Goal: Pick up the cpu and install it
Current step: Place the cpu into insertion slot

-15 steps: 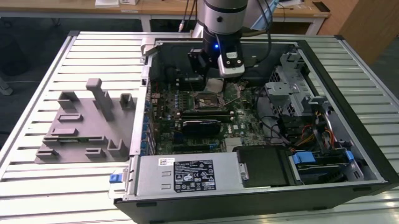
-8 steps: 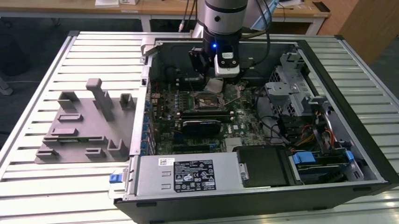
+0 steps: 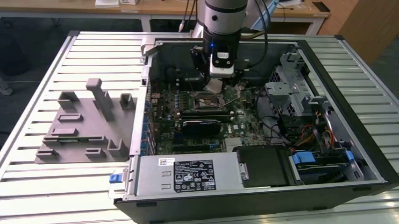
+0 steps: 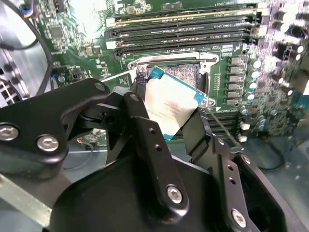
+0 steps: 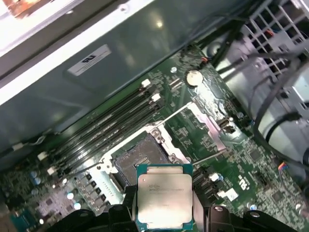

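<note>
My gripper (image 3: 215,85) hangs inside the open computer case (image 3: 349,154), just above the motherboard (image 3: 237,126). It is shut on the cpu (image 4: 170,105), a flat square chip with a silver top plate and a thin green rim. In both wrist views the black fingers (image 4: 145,125) clamp the cpu (image 5: 164,195) by two opposite edges. The chip is tilted and held a little above and beside the open socket (image 5: 140,162), whose metal frame (image 4: 186,72) stands open. In the exterior view the socket (image 3: 206,101) lies just in front of the gripper.
Long black memory sticks (image 4: 183,29) run alongside the socket. A grey box with a white label (image 3: 187,175) fills the case's near corner. A drive cage (image 3: 293,88) and cables (image 3: 299,135) crowd the exterior view's right. A grey moulded tray (image 3: 81,126) lies on the slatted table.
</note>
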Controlling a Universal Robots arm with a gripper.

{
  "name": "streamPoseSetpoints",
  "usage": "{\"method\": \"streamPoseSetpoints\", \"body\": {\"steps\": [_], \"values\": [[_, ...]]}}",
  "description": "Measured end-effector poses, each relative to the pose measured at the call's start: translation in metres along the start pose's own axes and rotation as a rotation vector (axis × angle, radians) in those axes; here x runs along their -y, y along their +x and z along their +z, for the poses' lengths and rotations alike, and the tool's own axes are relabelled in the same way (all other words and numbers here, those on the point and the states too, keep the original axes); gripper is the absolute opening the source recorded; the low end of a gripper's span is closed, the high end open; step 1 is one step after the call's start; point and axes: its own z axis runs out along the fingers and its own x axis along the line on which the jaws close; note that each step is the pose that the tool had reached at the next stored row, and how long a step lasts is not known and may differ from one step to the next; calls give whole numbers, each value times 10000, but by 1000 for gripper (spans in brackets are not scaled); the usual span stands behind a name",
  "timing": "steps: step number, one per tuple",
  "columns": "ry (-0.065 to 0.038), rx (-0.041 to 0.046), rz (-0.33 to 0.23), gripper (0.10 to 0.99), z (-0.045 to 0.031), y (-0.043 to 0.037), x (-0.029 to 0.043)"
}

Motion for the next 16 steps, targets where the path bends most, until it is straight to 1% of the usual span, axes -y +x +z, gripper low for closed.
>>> {"method": "streamPoseSetpoints", "body": {"steps": [16], "values": [[22, 112, 2280, 541, 1, 0, 0]]}}
